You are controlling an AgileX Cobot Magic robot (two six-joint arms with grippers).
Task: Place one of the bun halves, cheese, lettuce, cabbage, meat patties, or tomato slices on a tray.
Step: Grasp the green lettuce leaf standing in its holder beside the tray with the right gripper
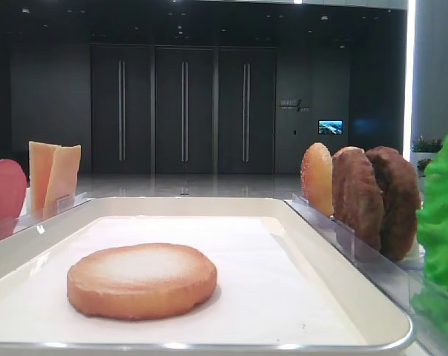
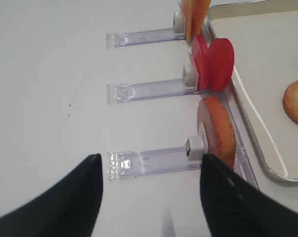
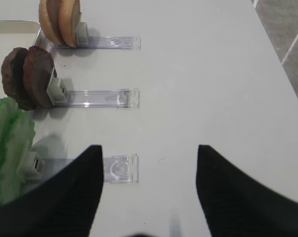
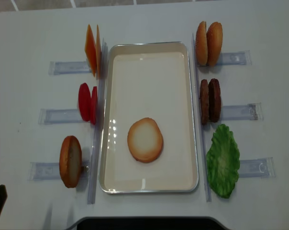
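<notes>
One bun half [image 4: 145, 139] lies flat on the white tray [image 4: 149, 44], pale face up. Left of the tray, cheese [image 4: 92, 50], tomato slices [image 4: 87, 103] and another bun half [image 4: 71, 161] stand in clear holders. On its right stand two bun halves [image 4: 209, 43], meat patties [image 4: 210, 100] and lettuce [image 4: 223, 160]. Cabbage is out of view. My left gripper [image 2: 151, 156] hangs open and empty over the holder of the standing bun half [image 2: 219, 131]. My right gripper [image 3: 149, 146] is open and empty over the table, right of the lettuce [image 3: 8, 143].
Clear plastic holder rails [image 4: 240, 111] stick out sideways from each food stack on the white table [image 4: 34, 28]. The tray's raised rim [image 2: 247, 123] runs close beside the left stacks. A dark part of the robot [image 4: 149, 223] sits at the table's near edge.
</notes>
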